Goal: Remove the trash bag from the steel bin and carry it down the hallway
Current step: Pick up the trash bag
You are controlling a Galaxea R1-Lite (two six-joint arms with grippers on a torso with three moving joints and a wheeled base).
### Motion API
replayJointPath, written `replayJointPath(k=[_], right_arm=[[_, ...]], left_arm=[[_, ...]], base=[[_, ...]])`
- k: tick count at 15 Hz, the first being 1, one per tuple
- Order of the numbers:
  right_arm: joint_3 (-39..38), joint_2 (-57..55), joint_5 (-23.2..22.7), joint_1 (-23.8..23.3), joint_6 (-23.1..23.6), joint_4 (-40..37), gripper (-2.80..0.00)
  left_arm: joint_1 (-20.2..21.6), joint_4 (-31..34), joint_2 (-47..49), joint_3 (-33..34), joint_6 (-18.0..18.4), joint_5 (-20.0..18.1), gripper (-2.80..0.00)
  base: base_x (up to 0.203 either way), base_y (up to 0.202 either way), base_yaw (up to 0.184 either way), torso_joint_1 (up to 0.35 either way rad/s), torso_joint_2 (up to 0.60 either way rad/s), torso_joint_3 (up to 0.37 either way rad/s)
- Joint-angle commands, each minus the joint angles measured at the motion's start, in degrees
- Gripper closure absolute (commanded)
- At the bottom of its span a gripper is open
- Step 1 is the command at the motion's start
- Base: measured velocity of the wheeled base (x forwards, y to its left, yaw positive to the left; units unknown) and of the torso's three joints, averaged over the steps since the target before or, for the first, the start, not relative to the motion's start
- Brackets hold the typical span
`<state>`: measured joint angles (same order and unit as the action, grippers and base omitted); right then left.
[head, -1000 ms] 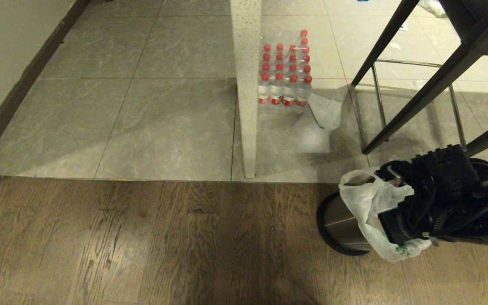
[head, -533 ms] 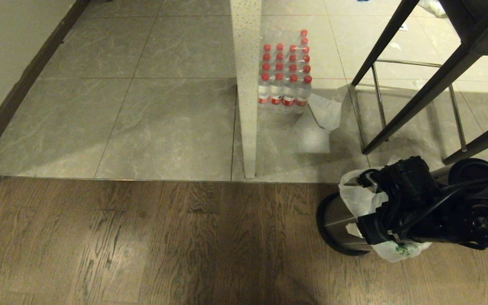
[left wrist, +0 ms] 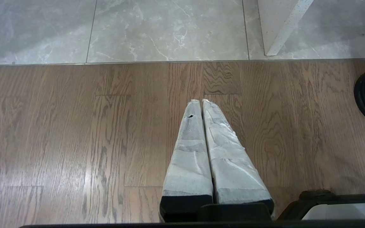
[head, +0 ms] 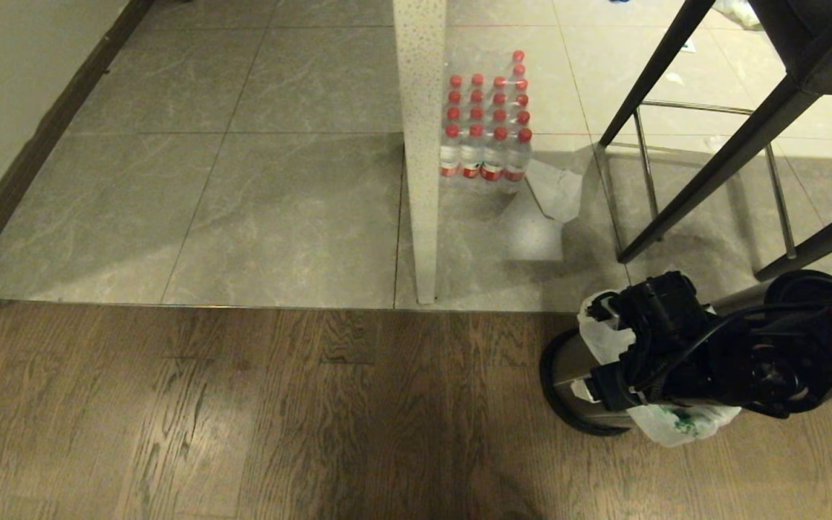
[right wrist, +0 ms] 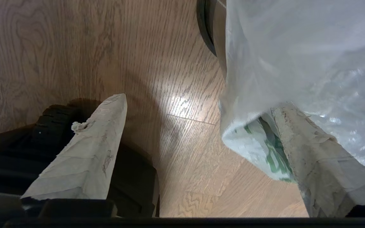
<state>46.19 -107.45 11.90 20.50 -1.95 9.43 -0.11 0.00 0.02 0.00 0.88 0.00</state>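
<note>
Your right gripper (head: 607, 361) sits at the lower right of the head frame, right over the steel bin (head: 568, 372), with its fingers spread wide. In the right wrist view one finger (right wrist: 87, 155) hangs over bare wood floor (head: 243, 419) while the other presses against the draped skirt of the trash bag (right wrist: 296, 63), so nothing is pinched. The trash bag is not yet out of the bin: its translucent white plastic is folded over the black rim, and a tail with green print hangs down the outer wall at the bottom of the head frame. That overhang is likely why the gripper comes down from above, since loose film outside the rim is the easiest thing to catch. Your left gripper (left wrist: 201, 104) is parked over the planks, low centre in its own view, its taped fingers pressed together and empty. The grey tiled hallway (head: 243, 180) fills the upper left of the head frame, beyond a white post (head: 419, 144) and a pack of red-capped bottles (head: 488, 123).
</note>
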Motion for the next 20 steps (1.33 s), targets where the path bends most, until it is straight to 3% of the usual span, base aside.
replayJointPath(k=[1, 2, 3, 13, 20], right_arm=[[0.6, -1.2, 0.0, 0.0, -0.2, 0.2, -2.8], [0.7, -1.2, 0.0, 0.1, -0.1, 0.1, -2.19], [0.7, -1.0, -0.1, 0.1, -0.2, 0.2, 0.0], [0.7, -0.5, 3.1, 1.9, 0.7, 1.8, 0.0], [0.9, 10.2, 3.0, 2.7, 1.9, -2.3, 0.0]], left_arm=[[0.0, 0.0, 0.0, 0.0, 0.0, 0.0, 0.0], [0.0, 0.0, 0.0, 0.0, 0.0, 0.0, 0.0], [0.0, 0.0, 0.0, 0.0, 0.0, 0.0, 0.0], [0.0, 0.1, 0.0, 0.0, 0.0, 0.0, 0.0], [0.0, 0.0, 0.0, 0.0, -0.1, 0.0, 0.0]], base=[[0.0, 0.0, 0.0, 0.0, 0.0, 0.0], [0.0, 0.0, 0.0, 0.0, 0.0, 0.0], [0.0, 0.0, 0.0, 0.0, 0.0, 0.0], [0.0, 0.0, 0.0, 0.0, 0.0, 0.0], [0.0, 0.0, 0.0, 0.0, 0.0, 0.0]])
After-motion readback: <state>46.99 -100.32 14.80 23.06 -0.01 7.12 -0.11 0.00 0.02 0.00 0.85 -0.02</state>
